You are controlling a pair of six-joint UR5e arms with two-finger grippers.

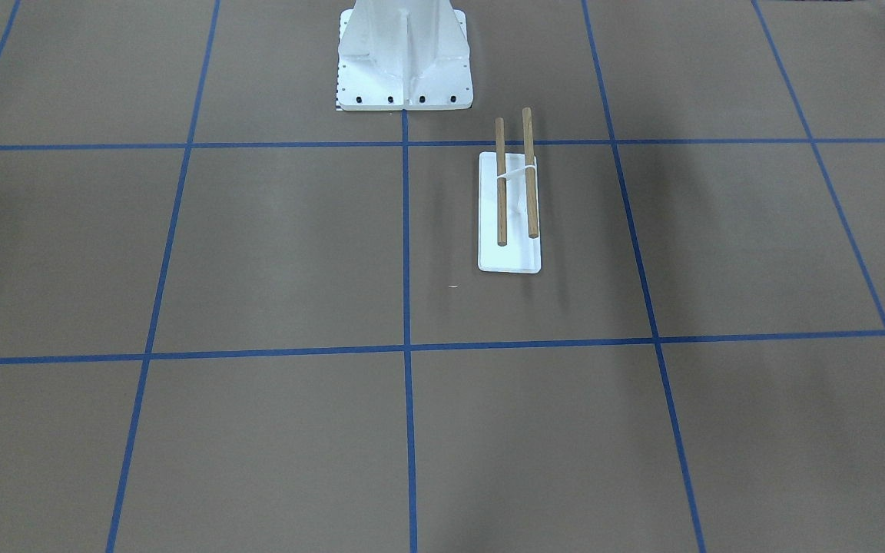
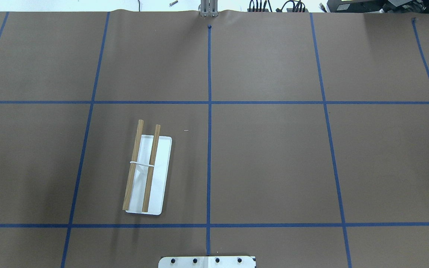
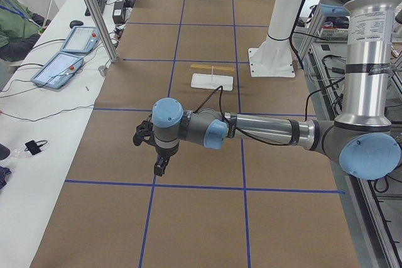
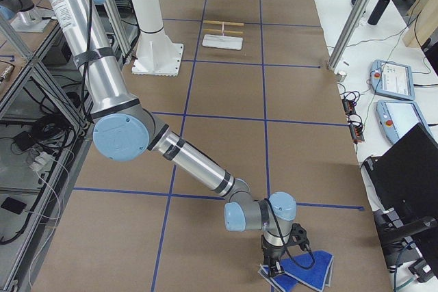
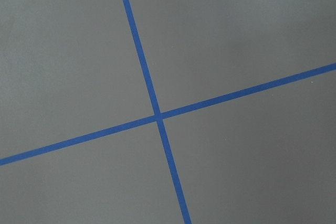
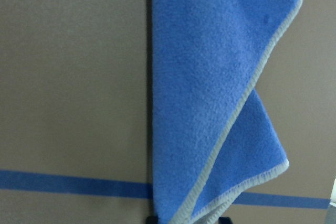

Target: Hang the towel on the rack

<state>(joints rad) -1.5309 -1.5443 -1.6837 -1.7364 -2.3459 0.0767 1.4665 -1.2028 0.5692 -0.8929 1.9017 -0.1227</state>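
Note:
The rack (image 1: 509, 207) stands on the brown table, two wooden dowels over a white base plate; it also shows in the overhead view (image 2: 147, 175). The royal-blue towel (image 4: 304, 271) lies at the table's far right end, partly folded. My right gripper (image 4: 272, 264) is at the towel's corner. In the right wrist view the towel (image 6: 210, 103) hangs raised off the table and runs down between the dark fingertips (image 6: 153, 219), but the gripper is still part open. My left gripper (image 3: 157, 155) hovers over bare table at the left end; I cannot tell whether it is open or shut.
The large white bolted pedestal (image 1: 404, 61) stands behind the rack. Blue tape lines grid the table. Operator tablets (image 3: 59, 67) and an aluminium post (image 3: 97, 17) stand along the far table edge. More screens (image 4: 393, 80) sit by the right end.

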